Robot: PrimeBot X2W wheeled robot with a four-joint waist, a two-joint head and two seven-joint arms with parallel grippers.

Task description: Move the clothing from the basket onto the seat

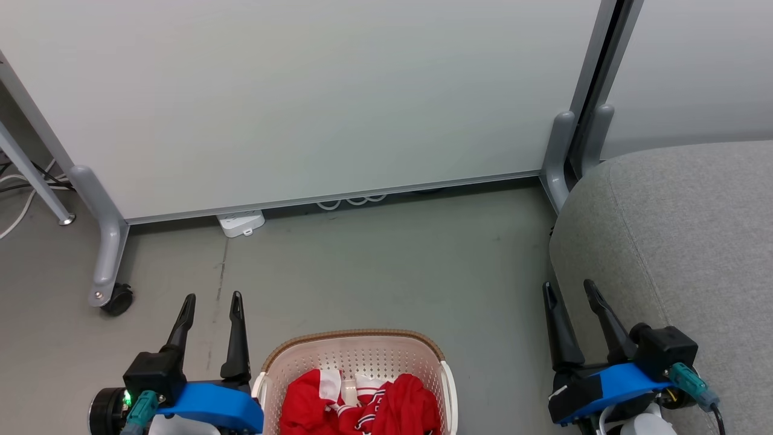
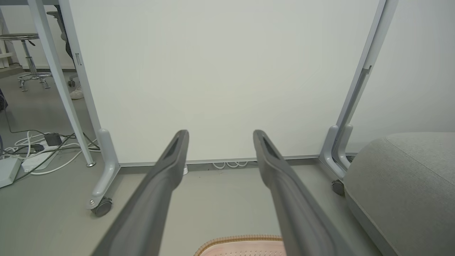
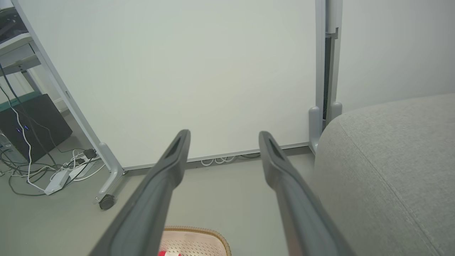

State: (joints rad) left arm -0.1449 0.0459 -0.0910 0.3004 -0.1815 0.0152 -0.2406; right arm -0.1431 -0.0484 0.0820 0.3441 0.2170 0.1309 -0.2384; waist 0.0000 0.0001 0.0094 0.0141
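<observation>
- Clothing (image 1: 362, 405): bright red fabric with white trim, crumpled in a heap inside the basket (image 1: 356, 336). Some lettering shows on it but is not legible.
- Basket: cream plastic with perforated walls and a brown woven-look rim. It stands on the grey floor (image 1: 386, 266), close in front of the robot and between its two arms.
- Left gripper (image 1: 212, 297): held just beside the basket on the robot's left, above the floor. Its fingers (image 2: 167, 170) stand apart with nothing between them, tips aimed at the partition (image 1: 302, 90).
- Right gripper (image 1: 567, 285): held on the robot's right, apart from the basket, at the side of the seat (image 1: 694, 229) that faces the basket. Its fingers (image 3: 170, 170) are spread and hold nothing. Contact with the cushion cannot be determined.
- Seat: large grey upholstered cushion with rounded edges and a visible seam. It lies to the robot's right of the basket and reaches back to the partition.
- Power strip (image 1: 241, 222): white, on the floor at the foot of the partition. Loops of white cable (image 1: 353, 200) lie under the panel's lower edge.
- Partition: pale panels on grey legs, one leg ending in a black caster (image 1: 118, 299). It stands farthest from the robot.
</observation>
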